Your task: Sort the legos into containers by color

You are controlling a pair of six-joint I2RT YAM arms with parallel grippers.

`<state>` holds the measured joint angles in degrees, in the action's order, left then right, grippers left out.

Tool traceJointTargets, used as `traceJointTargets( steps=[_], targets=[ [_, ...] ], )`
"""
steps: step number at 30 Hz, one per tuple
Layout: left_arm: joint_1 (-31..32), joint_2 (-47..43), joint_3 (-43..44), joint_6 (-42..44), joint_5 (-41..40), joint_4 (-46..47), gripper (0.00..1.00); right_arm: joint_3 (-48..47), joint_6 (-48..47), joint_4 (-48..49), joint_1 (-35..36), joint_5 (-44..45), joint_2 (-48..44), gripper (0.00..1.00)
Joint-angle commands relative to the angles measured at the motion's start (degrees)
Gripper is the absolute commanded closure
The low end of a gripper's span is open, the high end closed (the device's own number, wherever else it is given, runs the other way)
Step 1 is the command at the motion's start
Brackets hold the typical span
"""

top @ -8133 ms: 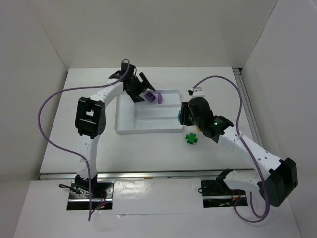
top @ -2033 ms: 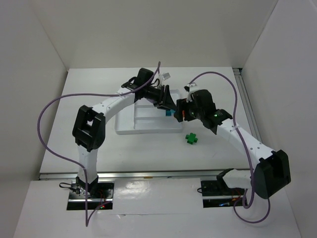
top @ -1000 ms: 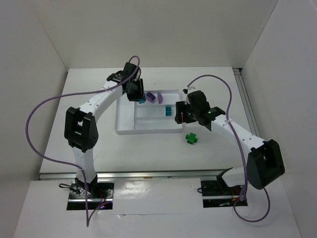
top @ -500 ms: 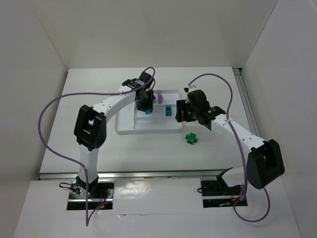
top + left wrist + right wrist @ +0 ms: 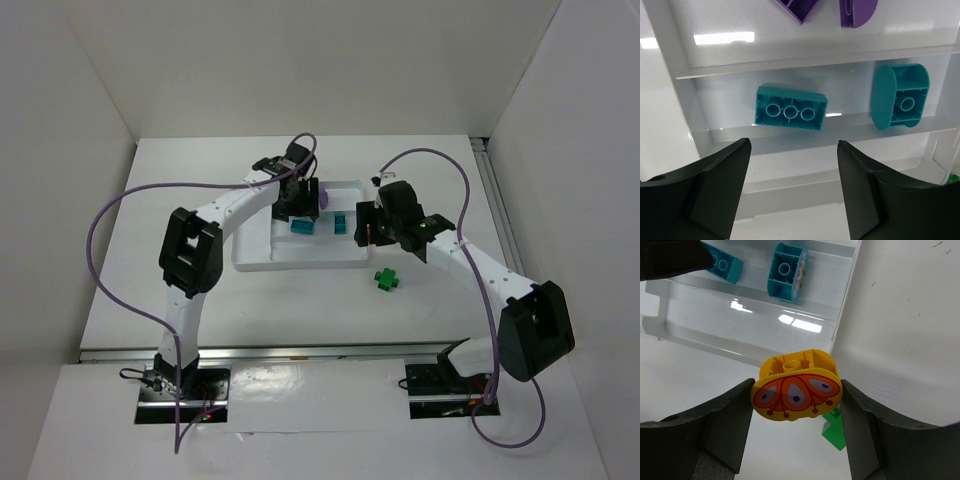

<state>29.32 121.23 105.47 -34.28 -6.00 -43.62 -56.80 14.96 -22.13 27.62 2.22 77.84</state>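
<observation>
Sort in progress; status check.

The shallow white four-section plastic tray (image 5: 250, 250) sits mid-frame in the top view.

In the left wrist view:
- The section at the top of the frame holds a purple angular plastic piece (image 5: 799, 9) and a purple round-ended plastic piece (image 5: 857, 10). Both are cut off by the frame edge.
- The middle section holds a teal rectangular three-hole brick (image 5: 790, 107) at centre and a teal round-ended brick (image 5: 901, 96) at right, apart from each other.
- The section at the bottom of the frame shows no piece in the part visible.

The left hand (image 5: 792, 150) has its fingers spread wide with nothing between them. It hovers over the teal row.

The right hand (image 5: 796, 385) is closed onto a yellow rounded brick with a red petal print (image 5: 796, 390). It holds the brick above the white bench (image 5: 300, 310), just off the tray's right edge.

A green cross-shaped plastic piece (image 5: 385, 279) lies on the bench just outside the tray's lower right corner, with nothing touching it.

Judgement:
- Purple and teal look sorted.
- Yellow is in hand but not yet placed.
- Green is not yet picked up.
- Two sections look free for the two remaining colours. I cannot tell which colour each is meant for.
</observation>
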Motion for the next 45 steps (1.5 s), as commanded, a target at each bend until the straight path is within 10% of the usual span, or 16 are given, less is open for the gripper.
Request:
traceJointTargets(
  steps=[1,31,36,45],
  targets=[
    [0.4,-4.9,2.0,-0.6,-3.1,0.6,0.18,-2.6,-0.3,-0.4,0.2,0.2,-0.6,0.58],
    [-7.4,-29.1,-5.2,1.0,-3.7,-5.5,0.2,-12.4,14.3,2.0,11.1,8.5,18.9,0.51],
    [-7.4,-29.1,-5.7,1.0,-2.6,-5.0,0.2,-13.9,15.5,1.6,11.1,11.4,20.6,0.0],
    [-7.4,-29.1,-6.2,1.0,-2.6,-5.0,0.2,-5.1,21.8,-7.4,9.7,24.1,4.6,0.17]
  ],
)
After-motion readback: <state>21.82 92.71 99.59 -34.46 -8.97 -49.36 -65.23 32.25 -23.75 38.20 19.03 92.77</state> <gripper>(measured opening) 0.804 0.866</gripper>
